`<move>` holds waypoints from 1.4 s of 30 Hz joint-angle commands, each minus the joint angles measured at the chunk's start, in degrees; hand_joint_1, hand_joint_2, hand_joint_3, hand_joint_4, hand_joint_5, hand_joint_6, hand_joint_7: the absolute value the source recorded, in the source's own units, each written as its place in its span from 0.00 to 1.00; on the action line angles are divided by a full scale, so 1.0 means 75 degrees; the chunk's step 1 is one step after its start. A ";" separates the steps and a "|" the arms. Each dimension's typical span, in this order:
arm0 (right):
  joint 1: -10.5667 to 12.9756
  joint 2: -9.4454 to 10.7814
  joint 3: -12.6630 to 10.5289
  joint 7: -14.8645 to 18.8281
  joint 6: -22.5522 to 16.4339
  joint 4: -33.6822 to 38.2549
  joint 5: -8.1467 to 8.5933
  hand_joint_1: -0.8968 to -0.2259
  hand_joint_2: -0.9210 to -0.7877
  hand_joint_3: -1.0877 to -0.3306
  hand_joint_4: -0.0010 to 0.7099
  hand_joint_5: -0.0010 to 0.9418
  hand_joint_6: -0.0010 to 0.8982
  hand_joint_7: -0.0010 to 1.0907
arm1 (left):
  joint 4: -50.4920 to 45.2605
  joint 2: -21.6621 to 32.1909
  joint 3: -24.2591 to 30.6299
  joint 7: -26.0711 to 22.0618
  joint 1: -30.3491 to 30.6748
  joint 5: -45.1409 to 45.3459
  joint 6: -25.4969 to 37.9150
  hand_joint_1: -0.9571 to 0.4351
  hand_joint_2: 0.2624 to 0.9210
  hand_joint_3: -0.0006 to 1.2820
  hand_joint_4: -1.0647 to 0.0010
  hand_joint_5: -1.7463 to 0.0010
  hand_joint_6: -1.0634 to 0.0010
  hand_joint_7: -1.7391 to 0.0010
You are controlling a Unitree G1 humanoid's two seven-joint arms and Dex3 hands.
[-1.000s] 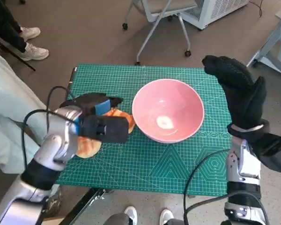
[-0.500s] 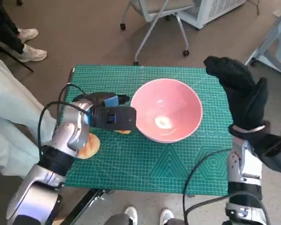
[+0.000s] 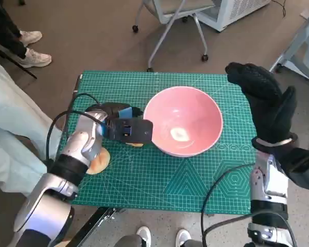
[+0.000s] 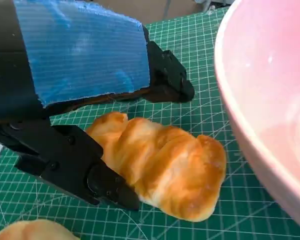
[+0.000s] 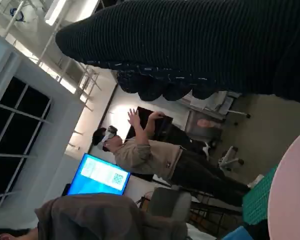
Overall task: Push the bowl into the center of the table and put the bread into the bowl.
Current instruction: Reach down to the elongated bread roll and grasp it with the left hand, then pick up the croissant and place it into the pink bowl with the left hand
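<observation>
Pink bowl (image 3: 183,121) sits on the green cutting mat (image 3: 159,175), roughly mid-table and slightly toward the far side, its inside holding nothing. Left hand (image 3: 124,127) lies low over the mat just left of the bowl, fingers reaching toward the bowl's left wall. In the left wrist view, the black fingers (image 4: 70,165) straddle a golden bread roll (image 4: 160,165): one finger on each side of it, touching or very nearly touching the crust; a firm grip cannot be confirmed. The roll rests on the mat just beside the bowl's rim, only a sliver of it visible in the head view under the hand. A second bread piece (image 3: 99,160) lies on the mat nearer the left edge, partly under the left forearm. Right hand (image 3: 268,103) is raised above the table's right edge, glove flat, fingers extended and holding nothing. A person (image 5: 155,160) wearing a headset stands in the background of the right wrist view.
</observation>
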 commanded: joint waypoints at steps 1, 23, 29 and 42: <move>0.0170 -0.0018 -0.0044 0.0042 0.0011 0.0134 0.0014 0.33 0.00 0.44 0.27 0.00 0.13 0.41 | 0.0153 0.0112 -0.0154 -0.0007 -0.0141 0.0102 -0.0125 0.72 0.97 0.08 0.41 0.33 0.45 0.48; 0.0135 0.0047 0.0010 -0.0019 -0.0026 0.0175 -0.0057 0.32 0.00 0.44 0.27 0.00 0.14 0.38 | 0.0714 0.0285 -0.0348 0.0042 -0.0240 0.0071 -0.0349 0.69 0.96 0.07 0.32 0.33 0.39 0.36; 0.0161 0.0062 0.0027 -0.0015 -0.0015 0.0144 -0.0053 0.32 0.00 0.44 0.27 0.00 0.14 0.37 | 0.0784 0.0367 -0.0300 0.0078 -0.0255 0.0048 -0.0369 0.69 0.95 0.07 0.29 0.35 0.40 0.35; 0.0195 0.0016 -0.0006 0.0059 0.0012 0.0157 0.0024 0.33 0.00 0.44 0.27 0.00 0.14 0.36 | -0.2296 0.1155 0.0663 -0.0838 0.0226 -0.0304 0.0766 0.69 0.95 0.07 0.27 0.37 0.42 0.34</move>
